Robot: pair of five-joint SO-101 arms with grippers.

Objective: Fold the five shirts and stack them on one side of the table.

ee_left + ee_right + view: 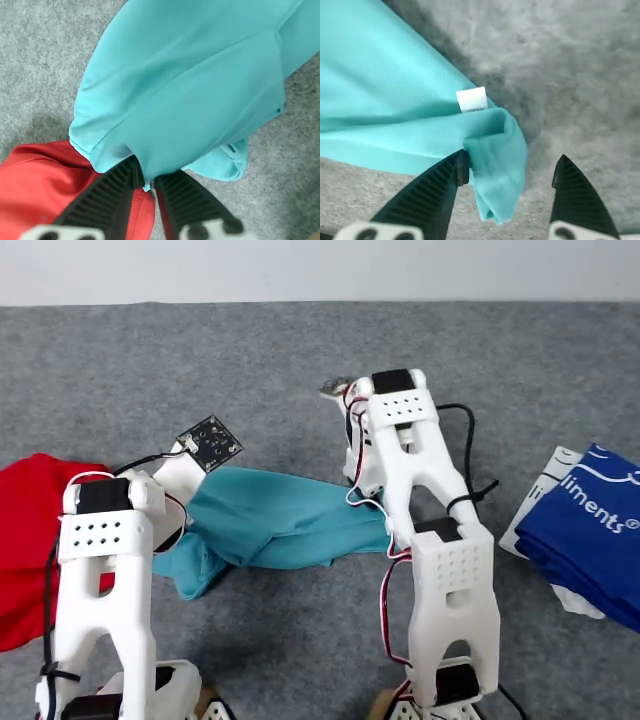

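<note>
**Left pincer** (145, 179): narrow. The jaws are clamped on an edge of the teal shirt (270, 515). From the clamp the fabric spreads out beyond the fingertips in a broad, lightly creased sheet.

**Right pincer** (512, 165): wide, holding nothing. A folded corner of the teal shirt lies between the jaws. One fingertip touches this corner. The other stands apart from it, above the bare grey table (250, 370). A small white label (471, 99) sits on the fabric just beyond the corner.

**Teal shirt, position and axis:** the shirt lies on the table between the two pincers. Its long axis runs from one pincer to the other, crosswise in front of both arms.
- The end at the left pincer is the wider one and is bunched, with a loose fold trailing back toward that arm's base.
- The end at the right pincer tapers to the folded corner.

**Other shirts:**
- The red shirt (30, 530) lies just beside the left pincer, on the side away from the right pincer. It meets the teal fabric near the clamp.
- The blue shirt (590, 530) lies well apart from the right pincer, on its outer side. It rests on a white shirt (540, 495).
</note>
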